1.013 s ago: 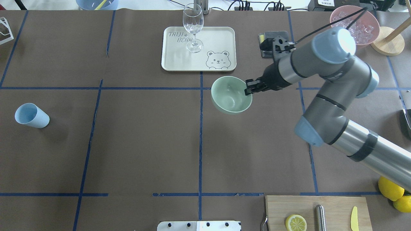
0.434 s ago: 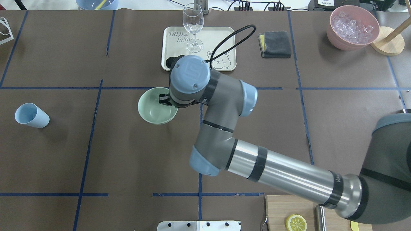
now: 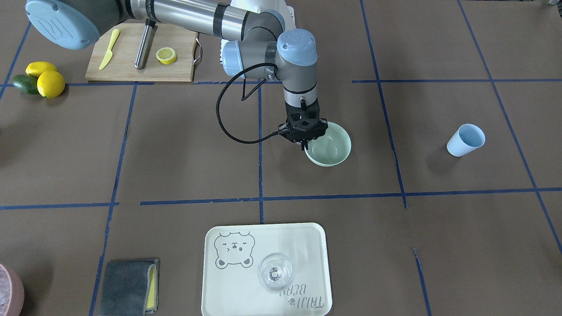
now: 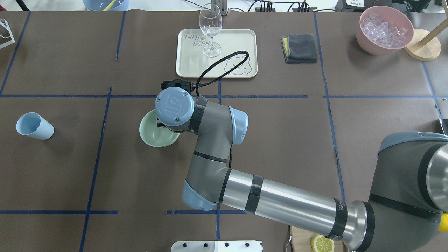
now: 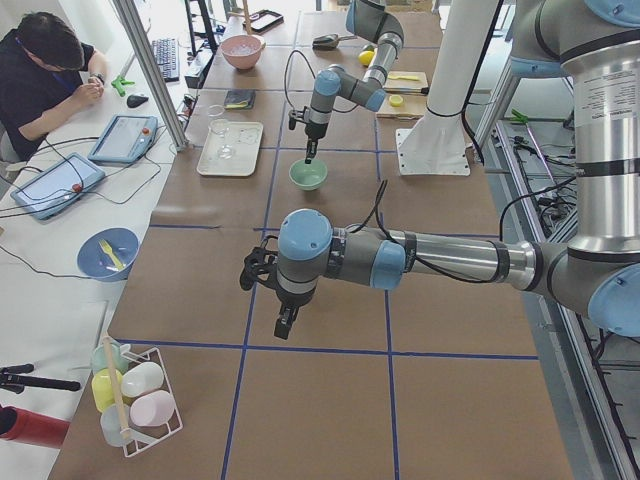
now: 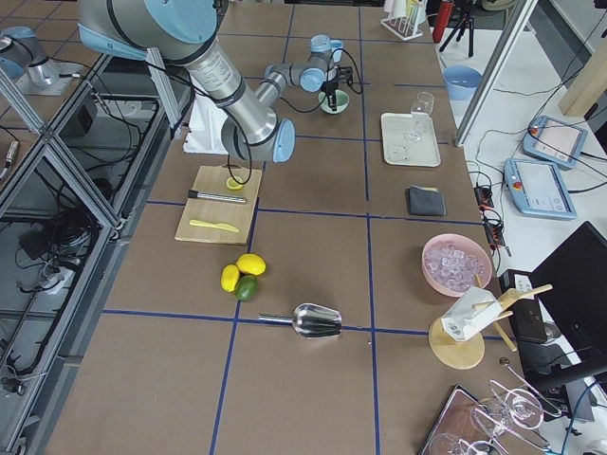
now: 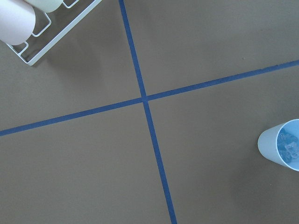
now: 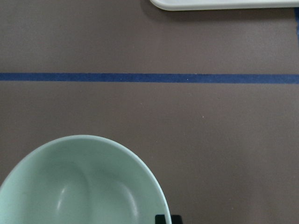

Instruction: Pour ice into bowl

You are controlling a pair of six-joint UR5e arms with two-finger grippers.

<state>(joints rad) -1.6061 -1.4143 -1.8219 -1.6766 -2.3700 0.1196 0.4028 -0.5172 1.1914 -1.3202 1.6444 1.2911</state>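
The pale mint-green bowl is left of the table's centre line, partly hidden under my right wrist in the overhead view. It shows mostly in the front view, and it is empty. My right gripper is shut on the bowl's rim; one fingertip shows beside the bowl in the right wrist view. Ice lies inside the pale blue cup, which stands at the far left. My left gripper shows only in the exterior left view, and it is open.
A cream tray with a wine glass is at the back centre, with a grey cloth to its right. A pink bowl of ice cubes stands at the back right. A cutting board and a metal scoop lie on the right side.
My right arm has carried the bowl from right of the centre line to left of it, toward the blue cup. The cup, tray and glass have not moved.
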